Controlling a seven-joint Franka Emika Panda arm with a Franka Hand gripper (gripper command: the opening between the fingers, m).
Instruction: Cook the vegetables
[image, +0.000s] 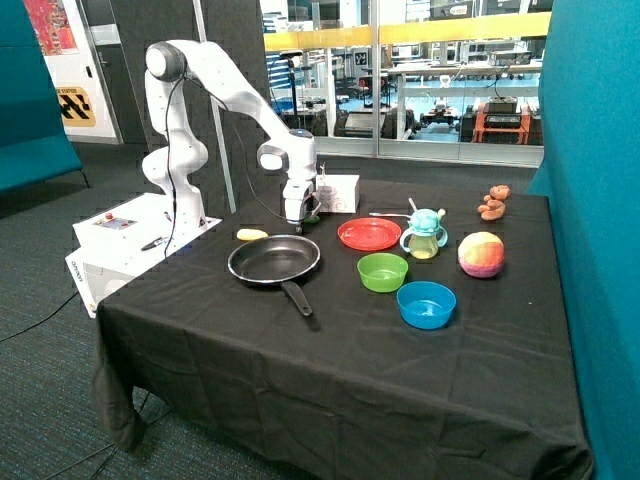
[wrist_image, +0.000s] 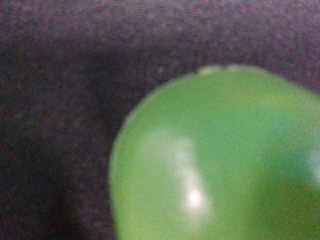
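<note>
From the outside view the gripper (image: 299, 217) is low on the black cloth (image: 330, 350), just behind the pan (image: 274, 258) and beside a white box (image: 342, 192). Its fingertips are lost against the cloth, so whether it is wide, narrow or holding something cannot be told. A dark green shape, probably the cucumber (image: 313, 211), shows right against the gripper, mostly hidden by it. The yellow piece (image: 251, 234) lies on the cloth near the gripper, just beside the pan's far rim and apart from it. The pan has nothing in it.

Further from the gripper I count one red plate (image: 369, 234), one green bowl (image: 382, 271), one blue bowl (image: 425, 304), one cup (image: 423, 236) with handles, one pink-yellow ball (image: 480, 254) and one small brown teddy bear at the far corner. None of them lies between gripper and pan.

In the wrist view a glossy green rounded surface, the cucumber (wrist_image: 220, 160), fills much of the picture, cut off at the edge, with dark cloth (wrist_image: 60, 100) around it. No fingers show here.
</note>
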